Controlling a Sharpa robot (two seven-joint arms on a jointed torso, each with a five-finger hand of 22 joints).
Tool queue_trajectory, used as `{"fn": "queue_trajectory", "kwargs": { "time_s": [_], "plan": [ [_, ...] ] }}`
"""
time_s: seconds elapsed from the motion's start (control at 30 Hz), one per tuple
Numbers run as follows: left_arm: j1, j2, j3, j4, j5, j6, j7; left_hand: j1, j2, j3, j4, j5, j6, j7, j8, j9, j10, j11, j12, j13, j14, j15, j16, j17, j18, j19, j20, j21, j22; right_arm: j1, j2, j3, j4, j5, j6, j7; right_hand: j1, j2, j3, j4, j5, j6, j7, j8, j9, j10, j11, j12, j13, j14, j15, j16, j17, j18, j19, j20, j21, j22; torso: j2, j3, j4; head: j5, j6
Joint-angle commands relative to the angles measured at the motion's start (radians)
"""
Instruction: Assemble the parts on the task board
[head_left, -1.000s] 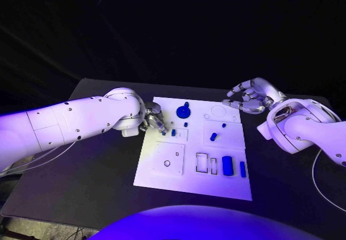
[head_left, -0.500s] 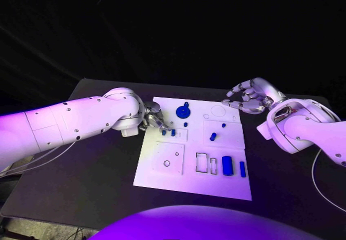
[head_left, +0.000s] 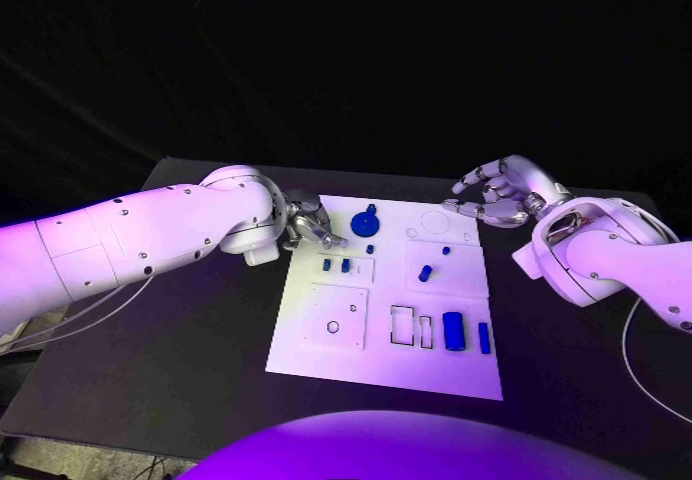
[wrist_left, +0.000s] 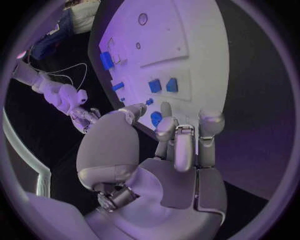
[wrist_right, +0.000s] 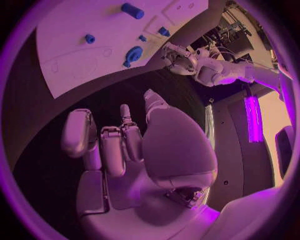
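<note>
Hands are flanking the white task board at mid-table. The left hand is hovering over the board's ten o'clock corner, fingers loosely apart and grasping nothing. Just at its four o'clock, two small blue parts are sitting side by side on an oblong plate. The round blue part is lying near the board's twelve o'clock edge. The right hand is hanging off the two o'clock corner, fingers curled apart, empty.
</note>
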Motion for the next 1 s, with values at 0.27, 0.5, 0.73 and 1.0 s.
{"fn": "queue_trajectory", "kwargs": {
  "time_s": [0.27,0.5,0.73,1.0],
  "plan": [
    [0.001,0.021,-0.005,0.01,0.037,-0.247,0.39,0.281,-0.003,0.011,-0.023,0.009,-0.213,0.116,-0.061,-0.074,-0.448,0.111,-0.274,-0.407,-0.378,0.104,-0.375,-0.604,0.048,-0.273,0.086,-0.303,-0.341,-0.002,-0.001,0.0,-0.003,-0.002,-0.007,0.015,-0.013,-0.001,-0.005,0.0,0.006,-0.007,0.0,0.005,-0.001,-0.002,-0.007,-0.002,0.078,0.062,-0.005,-0.006,0.063,0.014,0.0,-0.001,-0.01,0.003,0.001,0.0007,-0.0019,-0.017,0.0],
    [0.0,0.07,-0.035,-0.023,-0.194,-0.276,0.514,0.388,-0.023,0.064,-0.1,0.002,-0.2,0.126,-0.147,-0.21,-0.493,0.135,-0.552,-0.639,-0.454,0.125,-0.435,-0.692,0.052,-0.304,0.109,-0.352,-0.369,-0.002,0.001,0.0,-0.004,-0.001,-0.008,0.017,-0.013,-0.001,-0.005,0.0,0.006,-0.007,0.0,0.005,-0.001,-0.003,-0.007,-0.003,0.076,0.061,-0.005,-0.007,0.06,0.014,-0.001,-0.001,-0.013,0.001,0.003,0.0004,-0.0024,-0.022,0.0],
    [0.0,0.115,-0.048,-0.066,-0.359,-0.219,0.513,0.385,-0.023,0.057,-0.132,-0.003,-0.141,0.116,-0.198,-0.288,-0.451,0.128,-0.614,-0.714,-0.43,0.12,-0.358,-0.697,0.052,-0.297,0.105,-0.301,-0.336,-0.002,0.003,0.0,-0.004,0.0,-0.01,0.018,-0.014,-0.001,-0.005,0.0,0.006,-0.007,0.0,0.006,-0.001,-0.004,-0.007,-0.004,0.075,0.06,-0.005,-0.008,0.056,0.015,-0.003,-0.001,-0.017,-0.001,0.002,0.0011,-0.0016,-0.023,0.0],
    [0.0,0.155,-0.053,-0.116,-0.455,-0.156,0.486,0.375,-0.032,0.052,-0.139,-0.009,-0.112,0.113,-0.222,-0.318,-0.444,0.129,-0.637,-0.74,-0.401,0.121,-0.287,-0.658,0.052,-0.294,0.106,-0.271,-0.317,-0.001,0.004,0.0,-0.004,0.001,-0.018,0.022,-0.013,-0.002,-0.005,-0.001,0.007,-0.01,0.001,0.007,-0.002,-0.017,-0.006,-0.021,0.058,0.054,-0.005,-0.019,0.03,0.02,-0.015,-0.001,-0.042,-0.017,0.003,0.0006,-0.0015,-0.022,0.0]
  ]
}}
